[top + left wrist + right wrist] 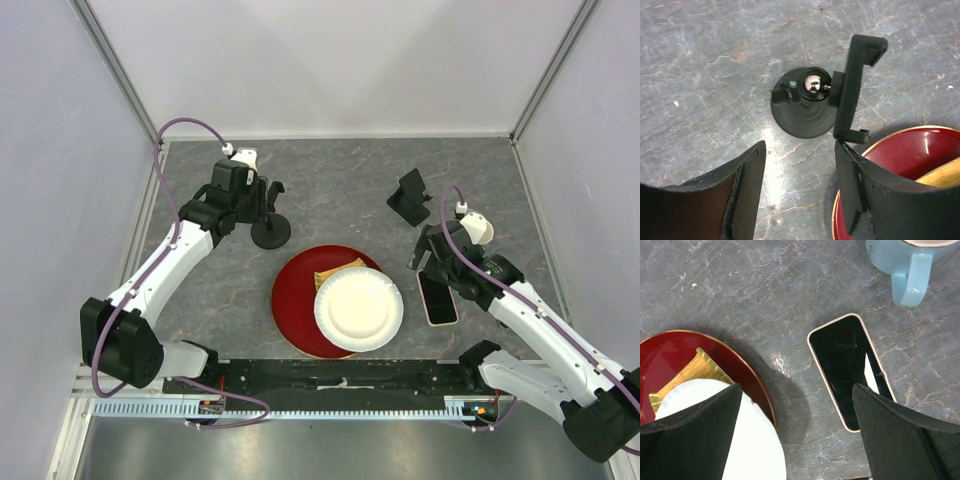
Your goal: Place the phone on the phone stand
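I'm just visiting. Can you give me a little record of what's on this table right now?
Phone: lying flat, screen up, on the table beside the red plate
Phone stand: empty, farther back, apart from the phone
Right tool: open, above the phone
Left tool: open, over a black round-based clamp mount
Other: white paper plate on the red plate; light blue mug near the phone

Desk [340, 190]: grey top with marble veining. Directly on it:
- red plate [293, 300], front centre;
- phone [437, 298], flat, screen up, near the plate's right side;
- black phone stand [410, 197], back right, well apart from the phone;
- black round-footed clamp holder [270, 233], just behind the plate's left side;
- pale blue mug [905, 265], near one short end of the phone.
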Controlling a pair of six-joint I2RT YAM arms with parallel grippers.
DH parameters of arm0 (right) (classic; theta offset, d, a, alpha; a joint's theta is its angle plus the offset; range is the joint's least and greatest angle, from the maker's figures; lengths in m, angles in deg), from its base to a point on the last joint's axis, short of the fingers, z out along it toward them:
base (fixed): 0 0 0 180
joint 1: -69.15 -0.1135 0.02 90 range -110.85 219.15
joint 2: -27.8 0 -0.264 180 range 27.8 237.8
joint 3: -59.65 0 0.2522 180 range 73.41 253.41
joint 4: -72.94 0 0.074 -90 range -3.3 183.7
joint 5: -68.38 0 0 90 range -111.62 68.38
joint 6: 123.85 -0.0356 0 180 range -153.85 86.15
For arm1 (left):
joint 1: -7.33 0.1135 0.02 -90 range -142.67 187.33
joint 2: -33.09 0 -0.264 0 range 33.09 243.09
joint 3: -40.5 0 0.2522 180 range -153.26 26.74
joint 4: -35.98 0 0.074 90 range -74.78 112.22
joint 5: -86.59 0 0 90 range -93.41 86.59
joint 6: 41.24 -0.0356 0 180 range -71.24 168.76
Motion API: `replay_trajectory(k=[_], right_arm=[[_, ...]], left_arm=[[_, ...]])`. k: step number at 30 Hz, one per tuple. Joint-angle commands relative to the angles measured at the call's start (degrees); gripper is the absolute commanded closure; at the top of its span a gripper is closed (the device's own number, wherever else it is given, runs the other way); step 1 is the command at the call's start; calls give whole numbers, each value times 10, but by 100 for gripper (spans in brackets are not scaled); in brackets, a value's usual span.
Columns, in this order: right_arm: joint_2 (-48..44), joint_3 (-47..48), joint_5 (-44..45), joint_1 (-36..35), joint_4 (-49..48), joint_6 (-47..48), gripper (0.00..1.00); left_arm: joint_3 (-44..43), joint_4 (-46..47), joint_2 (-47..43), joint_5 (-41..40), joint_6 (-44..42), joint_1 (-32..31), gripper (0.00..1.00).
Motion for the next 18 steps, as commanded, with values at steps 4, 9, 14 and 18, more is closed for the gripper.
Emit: replay_trajectory(k=[4, 9, 14, 18], right_arm=[[-35, -33, 63, 4, 16, -60, 2], [-39, -39, 60, 7, -1, -48, 2], [-28, -51, 27, 7, -47, -17, 2], [0, -55, 25, 7, -55, -20, 2]], left_arm=[[0, 22, -41, -35, 12, 4, 37], [25, 78, -48, 133, 17, 0, 6], [0, 86, 10, 93, 31, 19, 4], [-13, 69, 30, 62, 36, 26, 12]])
